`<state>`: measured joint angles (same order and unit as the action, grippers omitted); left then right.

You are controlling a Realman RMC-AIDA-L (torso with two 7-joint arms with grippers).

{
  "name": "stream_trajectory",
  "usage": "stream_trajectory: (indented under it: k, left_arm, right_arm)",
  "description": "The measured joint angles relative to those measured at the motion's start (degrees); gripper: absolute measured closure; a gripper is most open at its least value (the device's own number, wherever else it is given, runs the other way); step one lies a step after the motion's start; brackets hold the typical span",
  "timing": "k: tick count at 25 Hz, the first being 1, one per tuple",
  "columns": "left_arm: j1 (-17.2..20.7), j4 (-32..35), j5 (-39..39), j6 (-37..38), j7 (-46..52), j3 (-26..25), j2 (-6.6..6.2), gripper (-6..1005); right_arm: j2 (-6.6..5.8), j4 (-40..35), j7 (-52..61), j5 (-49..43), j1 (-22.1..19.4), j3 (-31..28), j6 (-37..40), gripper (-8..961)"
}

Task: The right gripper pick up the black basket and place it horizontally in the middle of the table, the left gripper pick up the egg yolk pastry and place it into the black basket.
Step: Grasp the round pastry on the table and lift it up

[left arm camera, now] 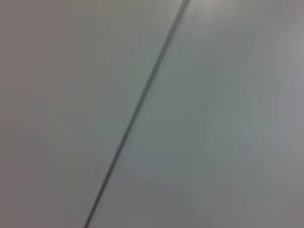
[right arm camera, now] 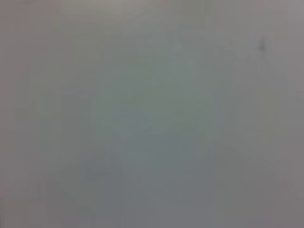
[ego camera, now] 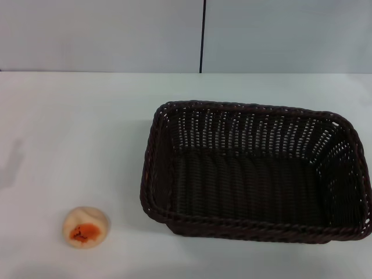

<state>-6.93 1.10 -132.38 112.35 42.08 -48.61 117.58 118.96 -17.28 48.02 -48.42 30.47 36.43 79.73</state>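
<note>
The black basket (ego camera: 256, 171) is a large dark woven wicker basket. It stands upright and empty on the right half of the white table (ego camera: 75, 133), long side across the view. The egg yolk pastry (ego camera: 85, 226) is a small pale round bun with an orange-red patch on top. It lies on the table at the front left, well apart from the basket. Neither gripper shows in any view. The left wrist view holds only a pale surface with a thin dark line (left arm camera: 137, 111). The right wrist view holds only a plain pale surface.
A pale wall (ego camera: 104, 35) with a dark vertical seam (ego camera: 202, 35) stands behind the table's far edge. A faint shadow (ego camera: 11, 165) lies on the table at the far left.
</note>
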Motion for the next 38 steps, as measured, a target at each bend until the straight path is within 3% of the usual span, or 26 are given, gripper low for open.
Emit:
stream_trajectory:
  k: [1,4,5,6,10,13,19,30,38]
  left_arm:
    - [-0.4,1.0,-0.1,0.3,0.1,0.9,-0.33,290]
    - [-1.3,3.8,-0.2,0.8,2.2,7.0,-2.87,290]
    - [-1.3,3.8,-0.2,0.8,2.2,7.0,-2.87,290]
    - [-2.1,6.5,-0.2,0.9,5.0,15.1,-5.17,290]
    - [-4.3,12.8,-0.2,0.9,10.5,29.7,-7.30,290]
    - [-5.3,17.1,-0.2,0.6,12.1,36.3,-6.46,291]
    - [-5.8,25.5,-0.2,-3.1,12.2,46.0,-1.52,291]
    - [-3.4,26.3,-0.4,-8.7,12.1,54.9,0.04,291]
    - [-3.2,25.3,-0.8,-11.2,11.4,55.6,0.36,292]
  right_arm:
    - [0.00,0.5,0.0,0.0,-0.4,-0.2,0.5,560]
    - [0.02,1.3,-0.1,0.1,-2.3,-0.5,2.3,560]
    - [0.02,1.3,-0.1,0.1,-2.3,-0.5,2.3,560]
    - [0.02,1.4,-0.1,0.1,-2.7,-0.5,2.5,560]
    - [-0.04,1.6,0.0,0.1,-4.6,-0.6,3.4,560]
    - [-0.09,1.7,-0.1,0.1,-5.9,-0.7,4.2,560]
    - [-0.21,1.7,-0.1,0.1,-9.5,-3.0,5.6,560]
    - [-0.31,1.7,0.4,0.1,-12.4,-5.0,7.2,560]
    - [-0.31,1.7,0.5,-0.2,-12.3,-5.1,7.2,560]
